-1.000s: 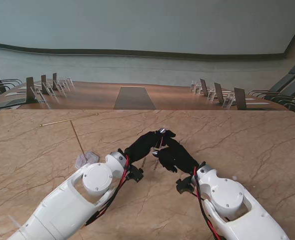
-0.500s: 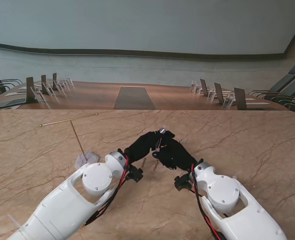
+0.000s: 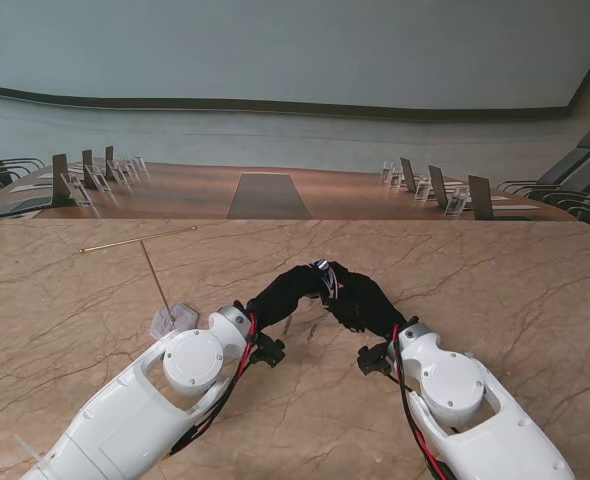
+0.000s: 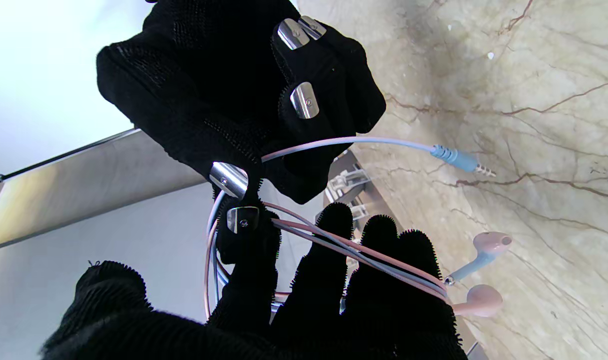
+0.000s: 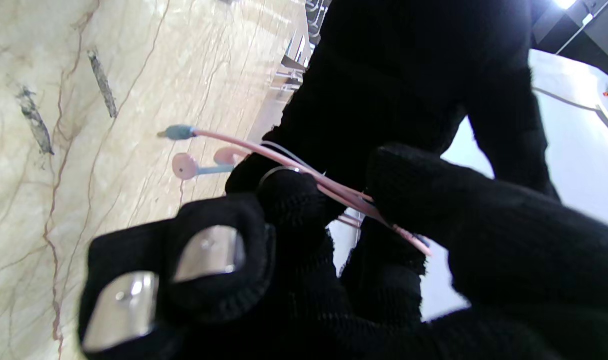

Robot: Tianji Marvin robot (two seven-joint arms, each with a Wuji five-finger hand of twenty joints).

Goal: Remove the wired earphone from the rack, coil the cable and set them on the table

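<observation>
The wired earphone has a pink and pale-blue cable [image 4: 364, 252] looped in several turns across my left hand's fingers [image 4: 329, 285]. Its two pink earbuds [image 4: 484, 272] hang beside the little finger, above the marble table [image 4: 534, 100]. The blue jack plug [image 4: 459, 161] sticks out free. My right hand [image 4: 243, 90] is closed on the cable right against the left hand. In the right wrist view the cable [image 5: 329, 189] runs between my right thumb and fingers [image 5: 208, 270]; the earbuds [image 5: 184, 166] and plug [image 5: 178, 132] show beyond. From the stand, the left hand [image 3: 287, 290] and right hand [image 3: 363, 303] meet at mid-table.
The thin brass rack [image 3: 156, 275], a T-shaped rod on a small pale base [image 3: 172, 319], stands to the left of my left arm with nothing hanging on it. Farther off is a conference table with chairs [image 3: 445, 190] and name stands.
My right hand has moved farther from me and closer over the left hand's fingertips, drawing the cable along. The left hand has stayed almost still.
</observation>
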